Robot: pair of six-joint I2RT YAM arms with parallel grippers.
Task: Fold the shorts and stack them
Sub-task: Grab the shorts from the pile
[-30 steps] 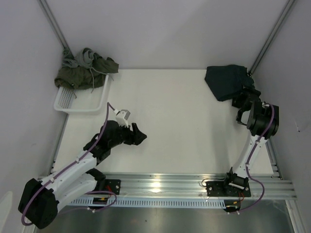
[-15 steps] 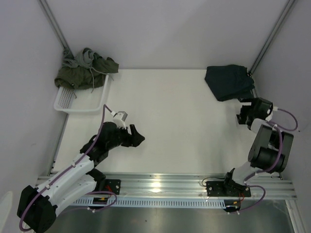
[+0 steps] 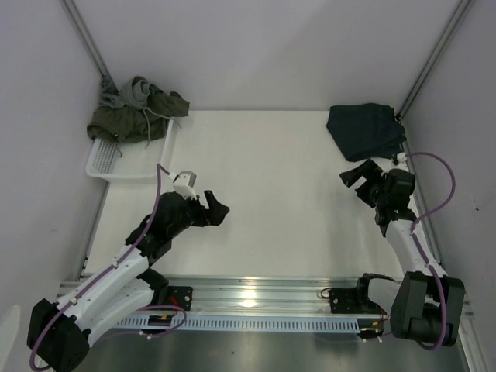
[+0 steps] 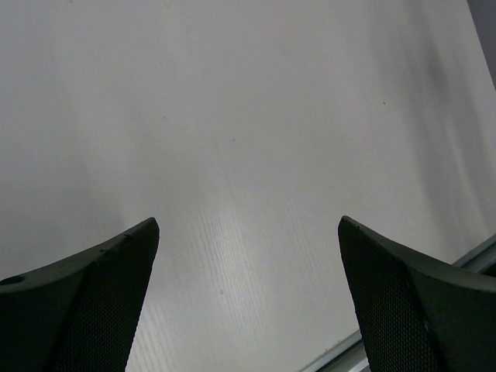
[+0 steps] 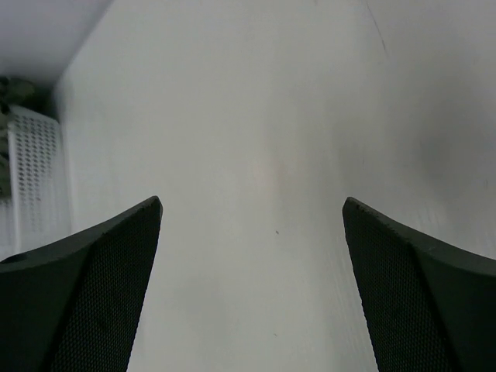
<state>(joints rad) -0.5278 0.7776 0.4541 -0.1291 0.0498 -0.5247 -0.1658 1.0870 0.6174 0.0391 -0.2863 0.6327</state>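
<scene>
Folded dark navy shorts [image 3: 365, 130] lie at the table's far right corner. Olive green shorts [image 3: 132, 118] and light grey shorts [image 3: 129, 94] are heaped over the far end of the white mesh basket [image 3: 128, 161] at far left. My left gripper [image 3: 215, 211] is open and empty over bare table, left of centre; its view shows only tabletop between its tips [image 4: 248, 302]. My right gripper [image 3: 359, 180] is open and empty, just in front of the navy shorts, pointing left; its view [image 5: 252, 294] shows bare table and the basket [image 5: 35, 178] far off.
White walls close in the table on three sides, with metal posts at the far corners. An aluminium rail [image 3: 256, 298] with both arm bases runs along the near edge. A purple cable loops beside the right arm [image 3: 434, 194].
The right arm swung away from the navy shorts and turned its open gripper leftward toward the table's middle. The left gripper shifted slightly toward the left and back.
</scene>
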